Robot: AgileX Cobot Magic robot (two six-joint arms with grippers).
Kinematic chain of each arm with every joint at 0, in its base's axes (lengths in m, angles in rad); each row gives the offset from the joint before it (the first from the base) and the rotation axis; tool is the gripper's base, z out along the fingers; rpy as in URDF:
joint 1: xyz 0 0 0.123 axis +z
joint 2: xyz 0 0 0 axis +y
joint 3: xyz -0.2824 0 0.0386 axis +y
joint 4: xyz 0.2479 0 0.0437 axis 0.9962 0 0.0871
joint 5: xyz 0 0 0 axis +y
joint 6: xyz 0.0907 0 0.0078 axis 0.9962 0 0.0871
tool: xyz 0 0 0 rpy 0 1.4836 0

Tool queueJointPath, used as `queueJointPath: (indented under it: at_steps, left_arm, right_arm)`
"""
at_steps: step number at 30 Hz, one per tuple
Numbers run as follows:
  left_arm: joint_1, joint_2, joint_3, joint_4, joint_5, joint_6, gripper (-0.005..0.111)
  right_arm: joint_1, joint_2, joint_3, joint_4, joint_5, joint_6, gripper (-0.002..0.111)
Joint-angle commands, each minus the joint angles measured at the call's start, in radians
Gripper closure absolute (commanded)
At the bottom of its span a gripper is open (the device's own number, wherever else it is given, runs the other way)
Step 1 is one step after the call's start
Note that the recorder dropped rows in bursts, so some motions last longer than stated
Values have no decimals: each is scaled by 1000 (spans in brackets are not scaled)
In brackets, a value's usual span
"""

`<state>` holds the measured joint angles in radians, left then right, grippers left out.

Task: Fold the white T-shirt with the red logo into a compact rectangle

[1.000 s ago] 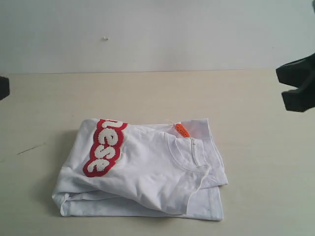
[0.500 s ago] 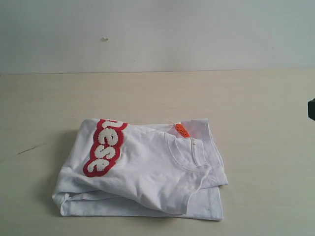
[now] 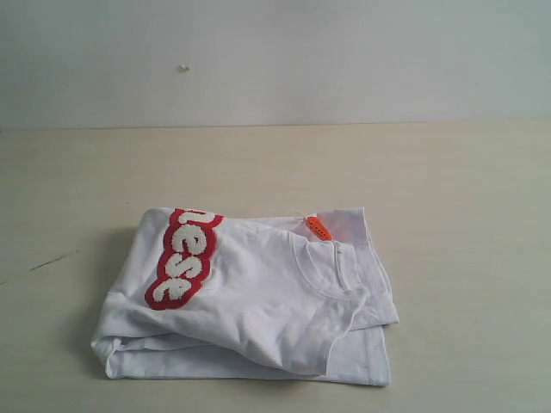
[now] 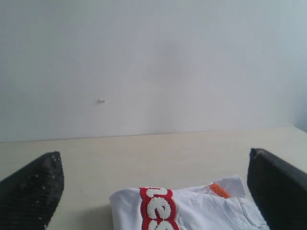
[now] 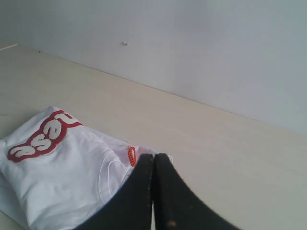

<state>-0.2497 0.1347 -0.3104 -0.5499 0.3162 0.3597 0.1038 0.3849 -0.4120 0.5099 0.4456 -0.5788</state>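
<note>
Though outside exterior view, left pincer [image 4: 154, 152] spread, right pincer [image 5: 153, 159] closed.

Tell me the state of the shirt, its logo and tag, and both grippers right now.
white T-shirt: folded into a rough, wrinkled rectangle, lying on the table.
red logo: face up on the top layer, only partly showing.
orange neck tag: exposed at the collar.
left gripper: open, empty.
right gripper: shut, holding nothing.

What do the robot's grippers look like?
Both are matte black. The left gripper has two broad, wedge-shaped fingers, with the inner face finely dimpled. The right gripper has smooth fingers tapering to rounded tips. No cables, markings or arm links show in any view.
</note>
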Motion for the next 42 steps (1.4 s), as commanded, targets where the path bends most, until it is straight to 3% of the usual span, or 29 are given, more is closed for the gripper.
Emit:
queueJointPath:
  at_steps: [1, 17, 21, 28, 42]
  left_arm:
    - [2, -7, 5, -12, 0, -2, 4]
    - [2, -13, 5, 1, 0, -2, 4]
    - [2, -47, 8, 141, 2, -32, 4]
    - [2, -135, 109, 531, -63, -360, 4]
    - [18, -135, 286, 550, -60, -360, 4]
  right_arm:
    - [0, -6, 3, 5, -9, 4, 108]
    - [0, -6, 3, 5, -9, 4, 108]
    - [0, -6, 3, 5, -9, 4, 108]
    - [0, -6, 3, 5, -9, 4, 108]
    - [0, -6, 3, 5, -9, 4, 108]
